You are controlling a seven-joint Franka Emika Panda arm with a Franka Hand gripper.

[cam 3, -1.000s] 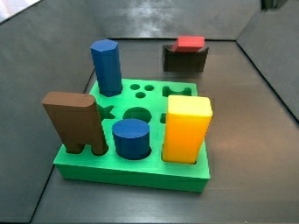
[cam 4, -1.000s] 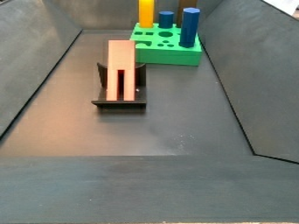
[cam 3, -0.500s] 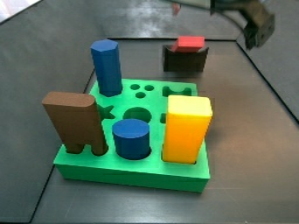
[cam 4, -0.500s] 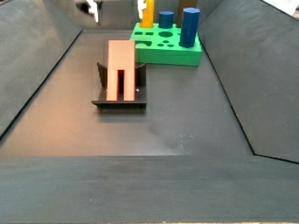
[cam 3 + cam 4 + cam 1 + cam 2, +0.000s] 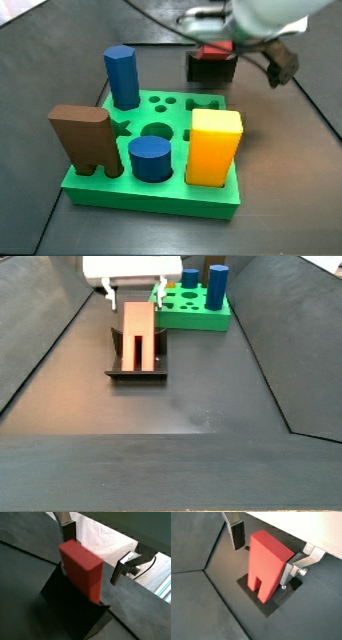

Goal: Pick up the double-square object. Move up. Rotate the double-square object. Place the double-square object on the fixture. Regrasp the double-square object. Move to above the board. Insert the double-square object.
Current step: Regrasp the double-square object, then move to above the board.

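Note:
The double-square object (image 5: 138, 334) is a red block with a groove along it, propped up in the dark fixture (image 5: 136, 373). It shows in both wrist views as a red slab (image 5: 81, 568) (image 5: 268, 562) over the fixture (image 5: 70, 609) (image 5: 272, 603). My gripper (image 5: 135, 300) (image 5: 242, 52) is open and hangs over the block's far end. One finger (image 5: 238, 534) stands on each side of the block, and the other finger (image 5: 290, 573) is close to its flank. The green board (image 5: 154, 190) (image 5: 197, 319) lies apart from the fixture.
On the board stand a brown notched block (image 5: 83, 140), a blue hexagonal post (image 5: 122, 75), a blue cylinder (image 5: 150, 158) and a tall yellow block (image 5: 214, 148). Dark sloping walls (image 5: 54, 341) enclose the floor on both sides.
The gripper was out of view a second ago, entered from above half a second ago, and has now come down astride the red block. The block and fixture have not moved.

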